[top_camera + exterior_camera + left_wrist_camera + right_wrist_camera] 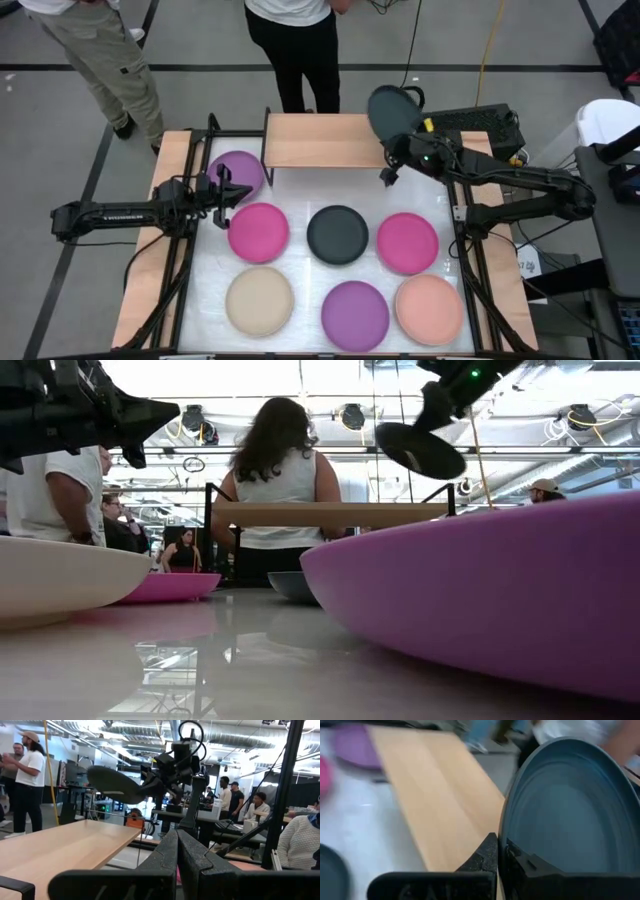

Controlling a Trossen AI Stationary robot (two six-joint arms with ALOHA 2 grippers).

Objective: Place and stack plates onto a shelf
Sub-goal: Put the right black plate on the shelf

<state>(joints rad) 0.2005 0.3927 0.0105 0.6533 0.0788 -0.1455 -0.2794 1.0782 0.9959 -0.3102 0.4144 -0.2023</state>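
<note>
My right gripper (392, 165) is shut on a dark grey plate (393, 112) and holds it in the air over the right end of the light-wood shelf (320, 140). In the low view this plate (420, 450) is tilted above the shelf board (330, 513). My left gripper (225, 192) is shut and raised at the table's left, between a purple plate (238, 172) and a magenta plate (258, 232), touching nothing. Flat on the table also lie a dark grey plate (337, 234), a magenta plate (407, 243), a beige plate (259, 300), a purple plate (355, 313) and a salmon plate (429, 308). My right gripper pinches the dark grey plate's rim (502, 837) between its two fingers, one on the hollow upper side and one on the underside. The fingers come at it from the table's right side. The plate is lifted clear, tilted, and reaches out beyond the fingertips over the shelf (435, 795).
The shelf stands at the table's far edge with its board bare. Black frame rails (185, 260) run along the table's left and right sides. People stand just beyond the far edge (290, 40). A strip of white table top (330, 185) lies free between shelf and plates.
</note>
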